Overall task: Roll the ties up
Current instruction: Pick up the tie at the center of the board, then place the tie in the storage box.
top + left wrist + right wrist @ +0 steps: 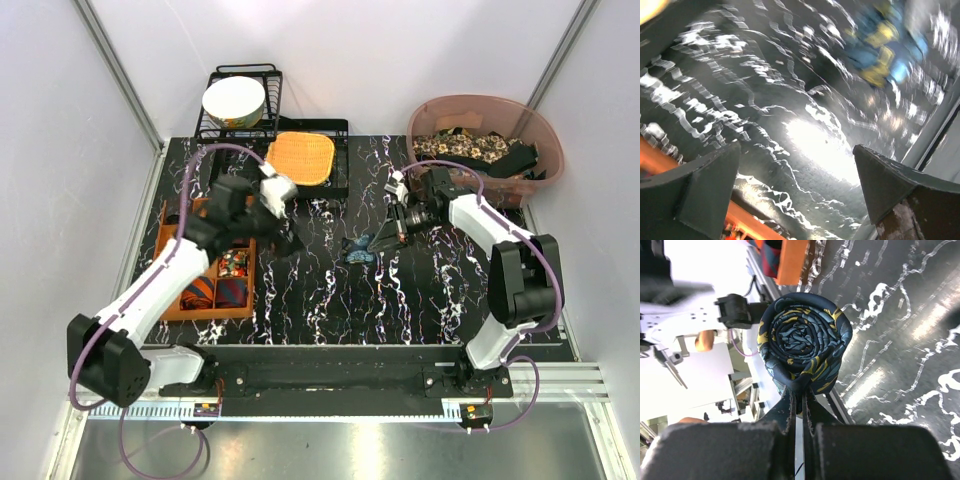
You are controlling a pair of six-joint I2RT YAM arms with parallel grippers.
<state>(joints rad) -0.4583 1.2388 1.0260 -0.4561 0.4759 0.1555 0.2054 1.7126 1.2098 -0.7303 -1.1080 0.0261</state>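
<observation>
1. An orange tray (205, 314) is noted at the near left of the black marbled table (330, 300). Rolled striped ties (197, 293) are seen in its near compartments.
2. The left gripper (796, 152) is held over the table just right of the tray, with the jaws spread wide and nothing between them.
3. The right gripper (800, 397) is found at mid-table, its fingers pinched tight on the edge of the dark blue tie (802, 342).
4. That tie, printed in teal and yellow, is wound into a tight spiral roll. It is placed between the two grippers, apart from the left one. Contact with the table cannot be told.
5. An orange woven mat (300, 158) is laid on a black rack (340, 128) at the far edge.
6. A pink basin (490, 102) is set at the far right. A beige floral tie (470, 148) and a black tie (518, 160) are heaped in it, unrolled.
</observation>
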